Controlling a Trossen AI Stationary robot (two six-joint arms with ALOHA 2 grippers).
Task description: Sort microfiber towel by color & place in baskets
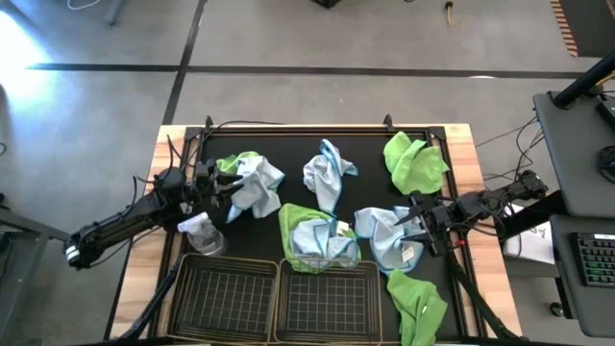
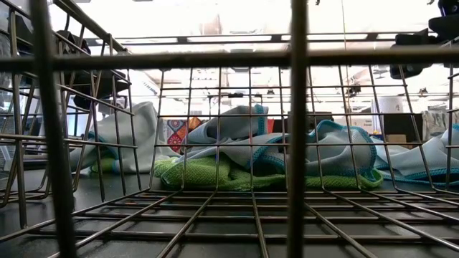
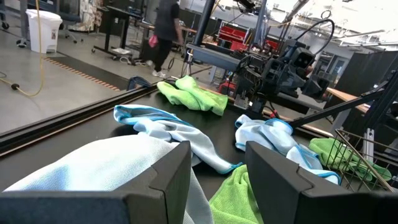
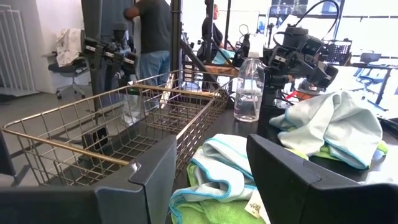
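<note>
- Left gripper [image 1: 223, 183], jaws apart, at blue/green towel pile [image 1: 252, 183] behind spray bottle [image 1: 202, 234], lined up for a pick.
- Right gripper [image 1: 411, 223], jaws apart, over blue towel [image 1: 384, 235] right of baskets [image 1: 274, 300].
- Baskets mostly empty; one green/blue bundle [image 1: 315, 240] lies just behind the right basket.

Two dark, jointed arms, matte black housings, loose black cables trailing along each, left tool [image 1: 229, 185] and right tool [image 1: 408, 223] each with two broad, blocky black fingers [image 3: 163, 180] (flat-faced, angular edges)

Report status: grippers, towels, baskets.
Left gripper open beside left towel pile. Right gripper open at blue towel. Baskets unfilled; spray bottle beside them.
</note>
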